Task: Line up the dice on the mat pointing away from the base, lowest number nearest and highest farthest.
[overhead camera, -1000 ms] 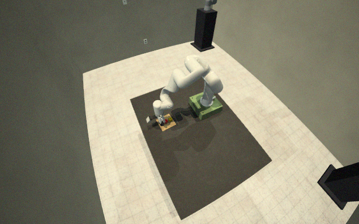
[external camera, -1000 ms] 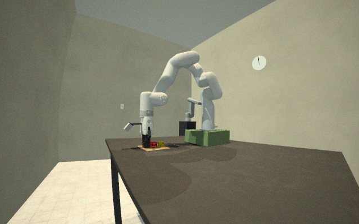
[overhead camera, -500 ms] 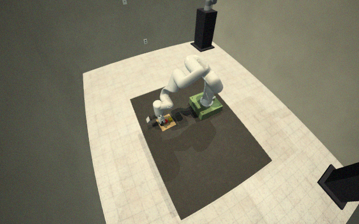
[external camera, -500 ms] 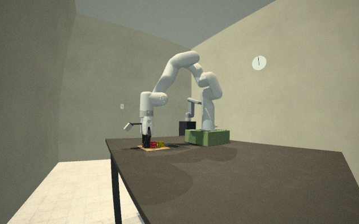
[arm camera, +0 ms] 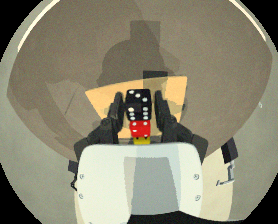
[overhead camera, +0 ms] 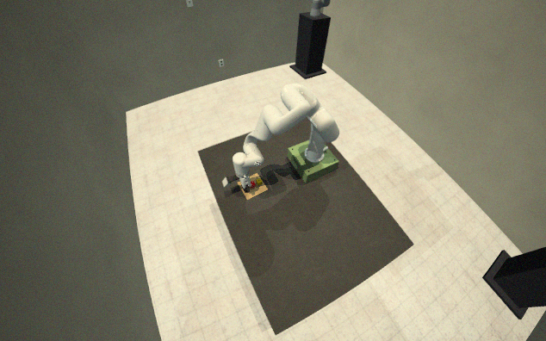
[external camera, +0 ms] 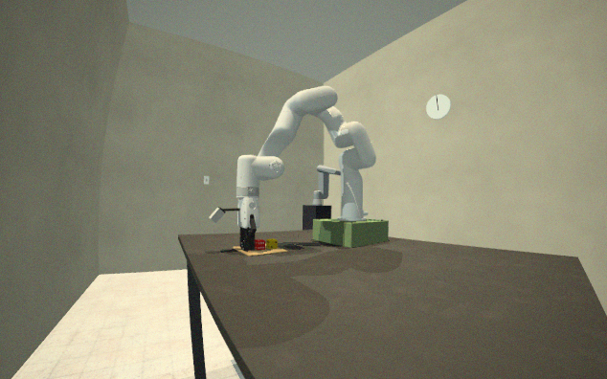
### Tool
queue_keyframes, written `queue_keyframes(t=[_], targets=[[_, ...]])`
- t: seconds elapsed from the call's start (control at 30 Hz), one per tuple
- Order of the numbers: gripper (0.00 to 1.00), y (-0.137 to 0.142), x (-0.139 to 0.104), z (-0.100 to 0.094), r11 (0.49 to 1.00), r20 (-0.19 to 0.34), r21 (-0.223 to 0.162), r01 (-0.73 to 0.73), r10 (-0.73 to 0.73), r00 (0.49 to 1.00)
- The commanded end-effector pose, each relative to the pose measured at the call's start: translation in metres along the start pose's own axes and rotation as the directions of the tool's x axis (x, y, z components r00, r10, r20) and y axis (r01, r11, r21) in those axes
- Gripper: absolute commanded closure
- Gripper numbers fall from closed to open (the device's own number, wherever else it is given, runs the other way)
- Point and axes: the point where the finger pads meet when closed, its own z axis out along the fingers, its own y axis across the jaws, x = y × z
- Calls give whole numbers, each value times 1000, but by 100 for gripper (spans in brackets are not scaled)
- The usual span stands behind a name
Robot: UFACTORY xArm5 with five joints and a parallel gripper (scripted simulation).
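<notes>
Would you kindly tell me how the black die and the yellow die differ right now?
The black die lies farthest from the green base; the yellow die lies nearest. The black die sits between the fingers of the open gripper; the yellow die stands free. Both rest on the mat.

Three dice on the mat [overhead camera: 251, 193] crowd the desk's far left corner, the gripper [arm camera: 138, 111] straddling the black die [arm camera: 138, 104]. The green base [external camera: 373, 234] blocks the far edge; elsewhere the desk [external camera: 397, 306] lies open.
</notes>
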Motion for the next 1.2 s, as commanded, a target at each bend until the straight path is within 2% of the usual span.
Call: queue_keyframes(t=[0.0,0.23,0.37,0.5,0.73,0.8,1.0,1.17], targets=[[53,0,1,-1,1000,-4,0,0,0,1000],[53,0,1,-2,1000,-4,0,0,0,1000],[53,0,1,-8,1000,-4,0,0,0,1000],[53,0,1,-23,1000,-4,0,0,0,1000],[53,0,1,-61,1000,-4,0,0,0,1000],[53,0,1,-61,1000,-4,0,0,0,1000],[53,0,1,-85,1000,-4,0,0,0,1000],[53,0,1,-91,1000,-4,0,0,0,1000]])
